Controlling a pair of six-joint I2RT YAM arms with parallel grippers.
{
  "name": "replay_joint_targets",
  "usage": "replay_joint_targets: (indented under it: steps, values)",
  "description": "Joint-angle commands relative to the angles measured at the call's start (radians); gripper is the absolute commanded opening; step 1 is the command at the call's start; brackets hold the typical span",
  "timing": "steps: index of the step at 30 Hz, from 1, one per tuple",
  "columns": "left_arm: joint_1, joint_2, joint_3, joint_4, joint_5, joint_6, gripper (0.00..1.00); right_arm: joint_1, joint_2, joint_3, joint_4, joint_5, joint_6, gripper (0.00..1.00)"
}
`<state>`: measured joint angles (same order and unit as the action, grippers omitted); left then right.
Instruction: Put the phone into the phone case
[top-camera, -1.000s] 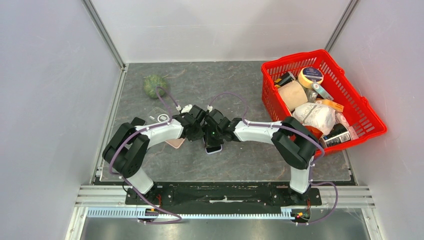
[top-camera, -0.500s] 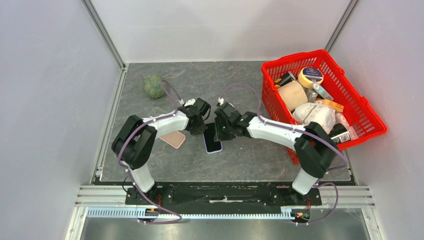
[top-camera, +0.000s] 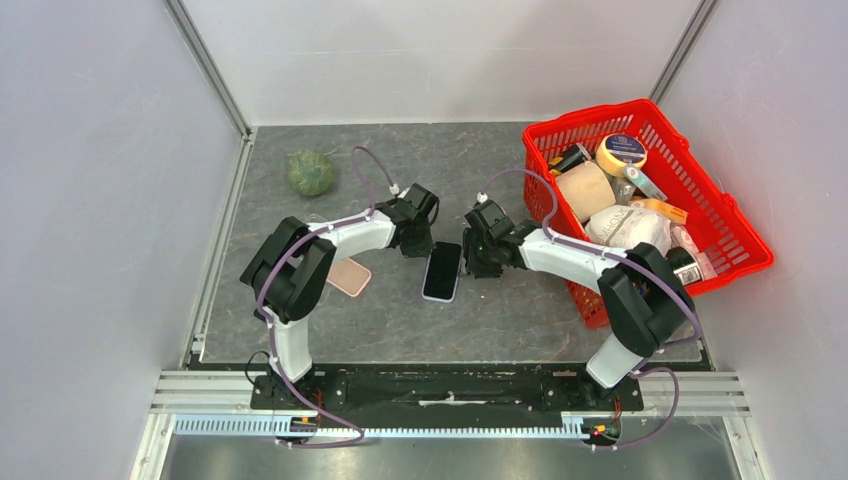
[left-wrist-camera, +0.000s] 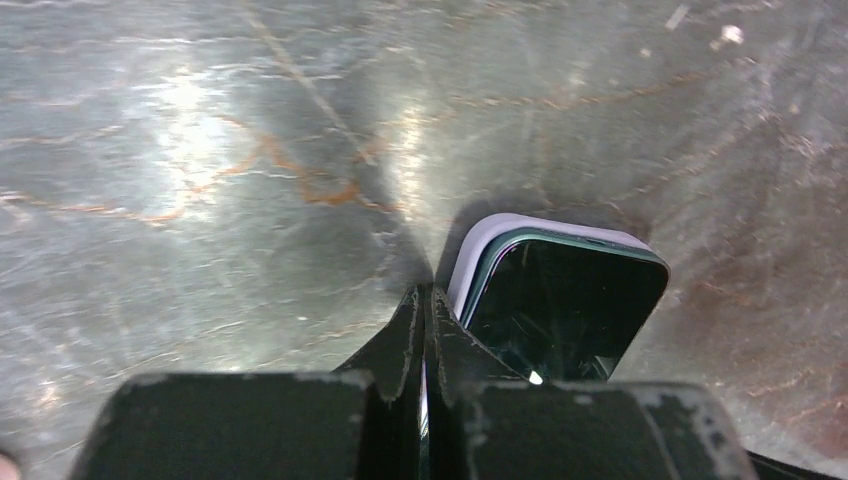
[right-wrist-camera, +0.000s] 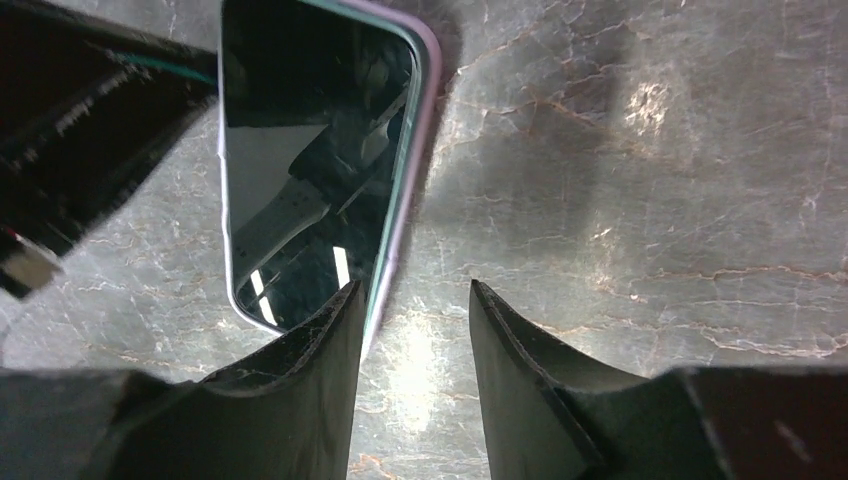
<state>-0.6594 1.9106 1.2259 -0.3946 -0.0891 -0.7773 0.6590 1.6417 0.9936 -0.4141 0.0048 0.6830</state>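
Lilac along each close-up edge of the phone (top-camera: 442, 271), but not yet seated in the phone case (left-wrist-camera: 462, 270), at least at the corner seen from the left wrist. Lies flat, screen up, on the grey marbled table (top-camera: 400, 330), between the two arms. Cannot vouch for the remaining corners: out of frame or hidden behind fingers.

Left gripper (left-wrist-camera: 421, 300): pinched fully together on nothing, tips just beside the case's corner, touching or barely apart, impossible to say which. Right gripper (right-wrist-camera: 410, 290): parted a moderate way and empty, one finger (right-wrist-camera: 320, 340) close against the case's long edge, the other over bare table.

Judging from this: main step not yet done. Left to do: press down each corner not yet snapped in, then back both arms off without dragging the phone along.

Near the left arm, a flat pink slab (top-camera: 350, 276), perhaps a spare case, lying apart from the phone. Off to the right, a red basket (top-camera: 590, 115) of groceries, no part in this.
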Motion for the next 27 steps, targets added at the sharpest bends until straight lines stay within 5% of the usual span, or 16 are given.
replay_joint_targets:
  steps: [1,14,27]
  values:
    - [-0.049,0.007,-0.028,0.054,0.118,0.038,0.04,-0.015,0.035,0.042,0.045,0.022,0.01,0.5]
    - [-0.049,-0.075,-0.08,0.016,0.054,0.053,0.07,-0.068,0.199,0.189,0.027,0.07,-0.003,0.44]
    - [-0.05,-0.026,-0.026,-0.018,0.049,0.056,0.06,-0.05,0.28,0.12,0.026,0.092,0.041,0.13]
